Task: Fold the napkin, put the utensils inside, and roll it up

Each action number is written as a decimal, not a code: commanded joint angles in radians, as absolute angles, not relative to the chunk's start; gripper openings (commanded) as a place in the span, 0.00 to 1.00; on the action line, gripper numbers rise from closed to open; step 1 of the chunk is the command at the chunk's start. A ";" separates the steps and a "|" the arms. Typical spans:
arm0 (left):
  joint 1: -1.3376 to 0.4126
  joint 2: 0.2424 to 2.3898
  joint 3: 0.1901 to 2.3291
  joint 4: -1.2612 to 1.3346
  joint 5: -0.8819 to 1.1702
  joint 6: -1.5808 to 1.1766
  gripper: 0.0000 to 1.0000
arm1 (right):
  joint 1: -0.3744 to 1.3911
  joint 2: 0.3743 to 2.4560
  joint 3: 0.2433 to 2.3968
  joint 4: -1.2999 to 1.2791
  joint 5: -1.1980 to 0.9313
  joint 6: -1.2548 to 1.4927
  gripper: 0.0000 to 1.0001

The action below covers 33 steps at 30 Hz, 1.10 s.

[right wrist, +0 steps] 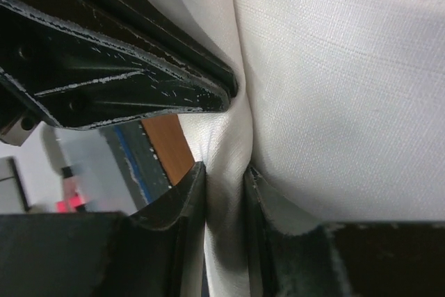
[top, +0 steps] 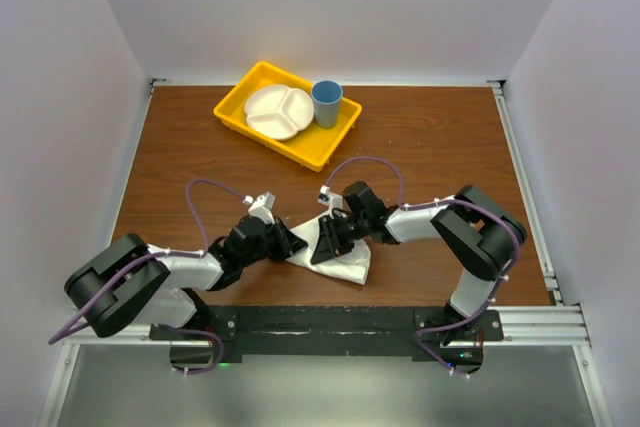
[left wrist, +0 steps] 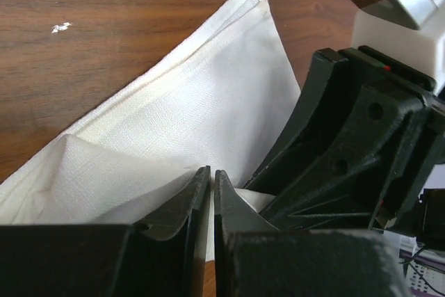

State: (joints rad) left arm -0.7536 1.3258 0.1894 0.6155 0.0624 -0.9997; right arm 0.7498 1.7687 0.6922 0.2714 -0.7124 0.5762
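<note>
Left hand (left wrist: 211, 196) tight, right hand (right wrist: 224, 203) loose on diagonally lying napkin (left wrist: 208, 95).

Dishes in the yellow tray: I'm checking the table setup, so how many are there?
2: a white divided plate toward the left of the yellow tray, and a blue cup at the plate's right. None looks hidden.

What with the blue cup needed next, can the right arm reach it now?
Probably not yet: the right claw is loosely around the napkin. Once freed, its way to the blue cup looks open.
</note>
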 commanded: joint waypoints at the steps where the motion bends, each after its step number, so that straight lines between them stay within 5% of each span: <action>1: -0.756 1.359 0.129 0.526 0.020 -0.989 0.11 | 0.790 1.674 0.764 -0.127 -0.410 0.329 0.43; 3: -0.756 1.348 0.126 0.517 0.017 -0.988 0.10 | 0.856 1.594 0.796 -0.214 -0.253 0.270 0.61; 6: -0.756 1.341 0.130 0.500 0.014 -0.982 0.09 | 0.962 1.502 0.816 -0.261 -0.081 0.217 0.71; 12: -0.753 1.325 0.147 0.465 0.014 -0.971 0.08 | 1.150 1.448 0.831 -0.285 0.209 0.143 0.74; 22: -0.716 1.319 0.144 0.442 0.046 -0.942 0.07 | 1.307 1.647 0.934 -0.311 0.368 0.158 0.73; 28: -0.686 1.310 0.138 0.439 0.080 -0.920 0.07 | 1.315 1.747 0.982 -0.334 0.477 0.202 0.54; 30: -0.672 1.284 0.144 0.407 0.084 -0.910 0.08 | 1.313 1.755 0.983 -0.318 0.459 0.209 0.29; 33: -0.670 1.200 0.204 0.280 0.060 -0.867 0.16 | 1.289 1.753 0.971 -0.273 0.329 0.225 0.12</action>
